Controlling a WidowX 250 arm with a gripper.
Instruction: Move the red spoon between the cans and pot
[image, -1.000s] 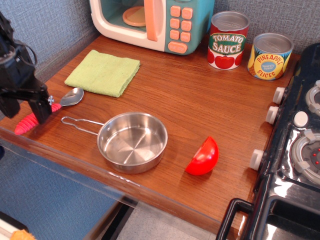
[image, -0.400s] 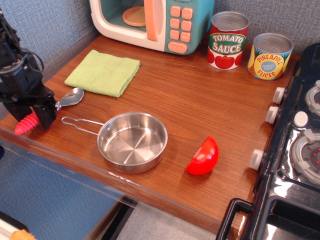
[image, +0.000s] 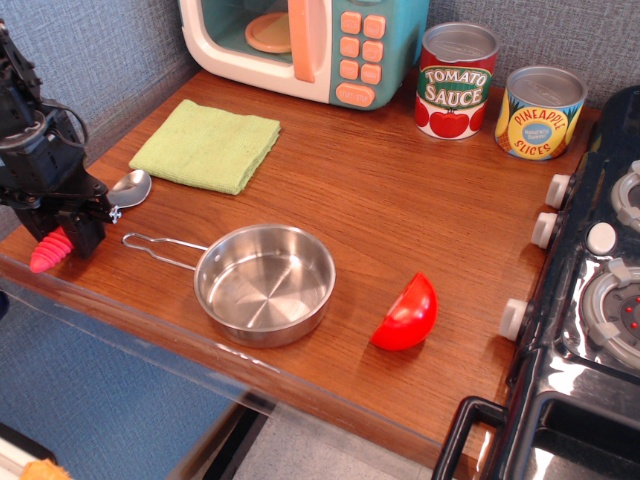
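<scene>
The red spoon lies at the table's front left: its silver bowl (image: 130, 188) points right and the ribbed pinkish-red handle end (image: 48, 252) sticks out to the lower left. My black gripper (image: 80, 222) is over the handle's middle, and its jaws look closed on it. The shiny steel pot (image: 262, 290) sits to the right of the spoon, its wire handle pointing at the gripper. The Tomato Sauce can (image: 457, 82) and the Pineapple Slices can (image: 540, 113) stand at the back right.
A green cloth (image: 206, 145) lies behind the spoon. A toy microwave (image: 300, 45) stands at the back. A red half-tomato (image: 406, 313) lies right of the pot. A black toy stove (image: 600, 300) borders the right edge. The table's front edge is close to the gripper.
My gripper closed in on the spoon's handle. The spoon's bowl has shifted a little left and the spoon has turned slightly with the gripper.
</scene>
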